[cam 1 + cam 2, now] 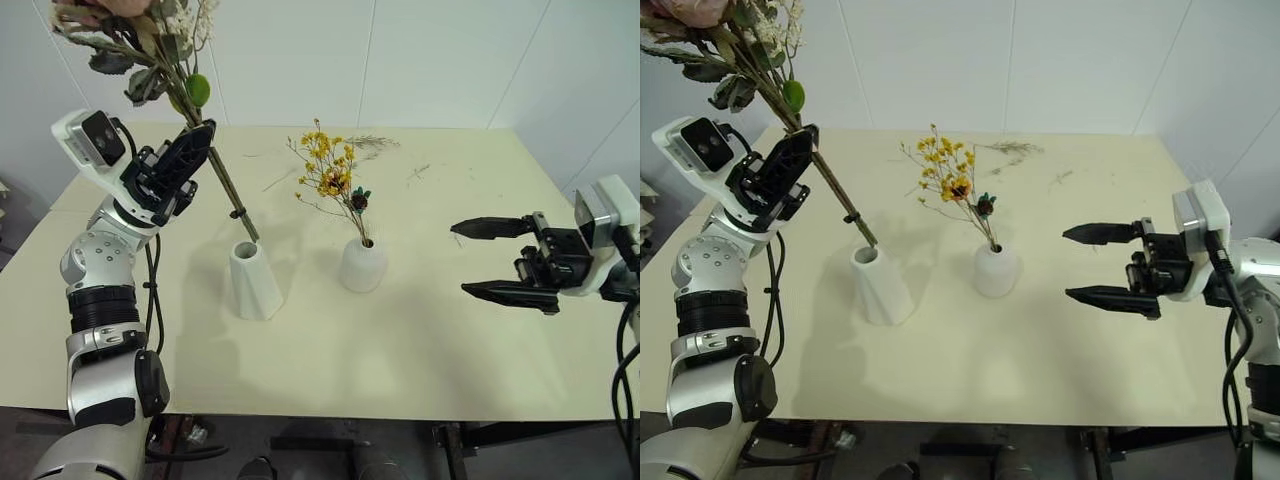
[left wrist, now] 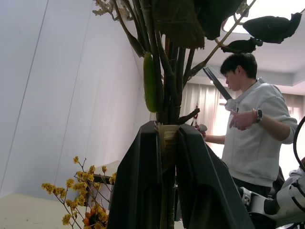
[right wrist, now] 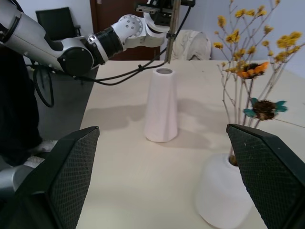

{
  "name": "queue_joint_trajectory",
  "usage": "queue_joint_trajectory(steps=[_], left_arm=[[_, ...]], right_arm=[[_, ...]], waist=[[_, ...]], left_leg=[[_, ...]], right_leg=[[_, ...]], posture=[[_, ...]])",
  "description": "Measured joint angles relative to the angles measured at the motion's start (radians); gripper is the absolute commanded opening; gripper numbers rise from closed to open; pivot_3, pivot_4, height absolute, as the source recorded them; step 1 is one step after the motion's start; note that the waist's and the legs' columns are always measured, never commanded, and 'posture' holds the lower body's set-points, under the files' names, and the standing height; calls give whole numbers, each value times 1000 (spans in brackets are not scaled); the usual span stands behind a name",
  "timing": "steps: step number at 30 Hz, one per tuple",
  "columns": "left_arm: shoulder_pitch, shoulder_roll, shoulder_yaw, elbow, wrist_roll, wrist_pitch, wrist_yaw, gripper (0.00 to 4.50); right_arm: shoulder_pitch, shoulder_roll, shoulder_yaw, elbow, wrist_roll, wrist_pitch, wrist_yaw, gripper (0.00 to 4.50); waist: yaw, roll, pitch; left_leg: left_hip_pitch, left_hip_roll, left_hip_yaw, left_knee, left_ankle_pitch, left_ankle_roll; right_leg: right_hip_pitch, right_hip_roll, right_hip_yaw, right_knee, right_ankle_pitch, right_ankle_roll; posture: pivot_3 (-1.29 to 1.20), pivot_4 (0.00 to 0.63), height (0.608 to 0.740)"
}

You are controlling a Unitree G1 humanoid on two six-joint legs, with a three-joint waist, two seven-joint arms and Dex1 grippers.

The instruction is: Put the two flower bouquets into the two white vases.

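My left gripper (image 1: 200, 140) is shut on the stems of the larger bouquet (image 1: 150, 40), which has pink roses and green leaves. The bunch is tilted, with its blooms up to the left. Its stem ends (image 1: 250, 232) hang just above the mouth of the tall tapered white vase (image 1: 255, 282). The left wrist view shows the black fingers (image 2: 143, 181) clamped on the bound stems. The yellow spray (image 1: 328, 175) stands in the short rounded white vase (image 1: 363, 265) to the right. At the table's right side my right gripper (image 1: 460, 259) is open and level, pointing towards the vases and holding nothing.
Loose dried twigs (image 1: 370, 142) lie at the far side of the cream table (image 1: 420, 360). A white wall stands behind it. A person in a light hoodie (image 2: 252, 138) stands off to one side, and a dark chair (image 3: 57, 21) stands beyond the table.
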Motion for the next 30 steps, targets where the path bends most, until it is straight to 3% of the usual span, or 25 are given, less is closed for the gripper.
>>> queue_joint_trajectory(steps=[30], left_arm=[[-13,39,-46,72,108,-92,-47,138]], right_arm=[[58,-19,-12,-2,-22,-6,-19,4500]], waist=[[0,0,0]], left_leg=[[1,0,0,0,0,0]], right_leg=[[1,0,0,0,0,0]], posture=[[0,150,740]])
